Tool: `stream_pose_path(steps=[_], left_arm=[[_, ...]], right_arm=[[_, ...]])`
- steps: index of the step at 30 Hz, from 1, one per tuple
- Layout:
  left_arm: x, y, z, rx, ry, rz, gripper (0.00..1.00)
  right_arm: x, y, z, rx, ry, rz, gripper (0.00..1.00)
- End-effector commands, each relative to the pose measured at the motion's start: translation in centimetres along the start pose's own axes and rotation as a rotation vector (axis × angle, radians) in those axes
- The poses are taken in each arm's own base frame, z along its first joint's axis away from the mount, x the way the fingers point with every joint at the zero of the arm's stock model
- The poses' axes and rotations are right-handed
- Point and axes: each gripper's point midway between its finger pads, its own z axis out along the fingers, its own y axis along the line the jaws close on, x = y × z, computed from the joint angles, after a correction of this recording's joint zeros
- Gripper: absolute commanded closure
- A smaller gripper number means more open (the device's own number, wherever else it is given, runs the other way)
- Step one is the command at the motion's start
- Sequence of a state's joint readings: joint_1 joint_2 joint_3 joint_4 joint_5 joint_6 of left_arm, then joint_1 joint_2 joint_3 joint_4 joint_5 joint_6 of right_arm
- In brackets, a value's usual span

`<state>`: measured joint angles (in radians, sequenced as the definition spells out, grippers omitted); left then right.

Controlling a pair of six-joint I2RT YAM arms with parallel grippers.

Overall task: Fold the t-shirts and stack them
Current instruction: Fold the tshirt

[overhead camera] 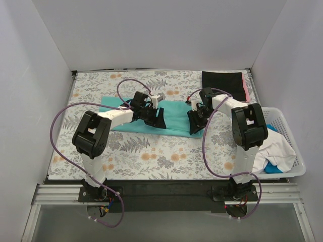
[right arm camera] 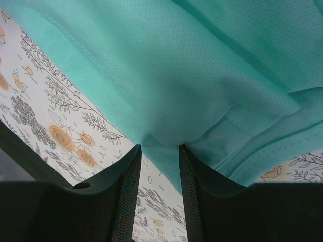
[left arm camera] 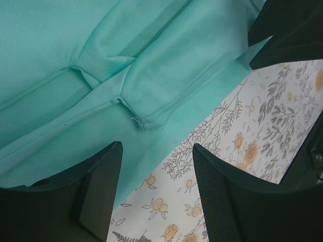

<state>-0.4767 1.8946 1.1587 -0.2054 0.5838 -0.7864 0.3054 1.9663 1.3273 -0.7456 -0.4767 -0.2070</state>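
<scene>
The teal-green t-shirt (overhead camera: 176, 113) lies partly folded as a long band across the middle of the table. My left gripper (overhead camera: 154, 116) is over its middle. In the left wrist view it (left arm camera: 156, 146) is open and empty above the shirt's near edge (left arm camera: 151, 60), with a sleeve fold just ahead. My right gripper (overhead camera: 197, 121) is at the shirt's right end. In the right wrist view it (right arm camera: 160, 147) is open, jaws moderately apart, with a folded edge of the shirt (right arm camera: 202, 65) at its tips. A folded black t-shirt (overhead camera: 222, 83) lies on a pink one (overhead camera: 246, 89) at the back right.
A grey-and-orange floral cloth (overhead camera: 151, 151) covers the table. A white lattice basket (overhead camera: 288, 126) stands at the right edge, holding a white shirt (overhead camera: 275, 146) and a blue one (overhead camera: 272, 168). White walls enclose the table on three sides.
</scene>
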Motion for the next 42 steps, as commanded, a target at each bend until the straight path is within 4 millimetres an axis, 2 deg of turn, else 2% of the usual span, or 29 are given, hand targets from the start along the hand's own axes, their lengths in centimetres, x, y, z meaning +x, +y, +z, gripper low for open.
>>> stream_pose_path(steps=[1,3,4,6,10,17,21,23,25,31,34,42], left_arm=[[-2.5,-1.3,-0.4,0.032,-0.071,-0.027,0.43],[-2.4,-1.2,-0.2,0.037,-0.068,-0.047,0.43],[-2.3,-1.3,-0.1,0.044,-0.063,-0.059,0.43],[-1.9,-1.6,0.3,0.072,-0.05,-0.088,0.41],[-1.8,-1.5,1.1,0.089,-0.035,-0.113,0.43],[-2.1,-2.4,1.2,0.145,-0.029,-0.122,0.49],[-2.3,-2.7,1.3,0.168,-0.027,-0.122,0.55],[-2.4,-2.8,1.3,0.178,-0.026,-0.122,0.59],[-2.8,-3.0,1.3,0.187,-0.031,-0.113,0.66],[-4.5,-3.0,1.3,0.184,-0.066,-0.079,0.82],[-5.5,-2.8,1.4,0.176,-0.084,-0.07,0.87],[-7.4,-1.0,1.7,0.137,-0.144,-0.082,0.88]], right_arm=[[-0.3,-0.7,0.1,0.012,-0.024,0.029,0.57],[-0.3,-0.6,0.1,-0.003,-0.029,0.04,0.57],[-0.3,-0.5,0.2,-0.011,-0.029,0.047,0.5],[-0.3,-0.5,0.4,-0.02,-0.03,0.049,0.49],[-0.8,0.0,0.4,-0.05,-0.044,0.042,0.54],[-2.3,1.6,-1.0,-0.107,-0.108,-0.003,0.65],[-3.0,1.3,-1.0,-0.095,-0.119,-0.013,0.79],[-3.3,1.3,-1.2,-0.097,-0.125,-0.013,0.9],[-3.8,1.4,-1.5,-0.095,-0.139,-0.023,0.99],[-6.0,0.9,-3.0,-0.058,-0.199,-0.073,0.99],[-7.4,0.5,-3.5,-0.041,-0.226,-0.09,0.99],[-10.5,-1.0,-3.7,-0.007,-0.269,-0.089,0.99]])
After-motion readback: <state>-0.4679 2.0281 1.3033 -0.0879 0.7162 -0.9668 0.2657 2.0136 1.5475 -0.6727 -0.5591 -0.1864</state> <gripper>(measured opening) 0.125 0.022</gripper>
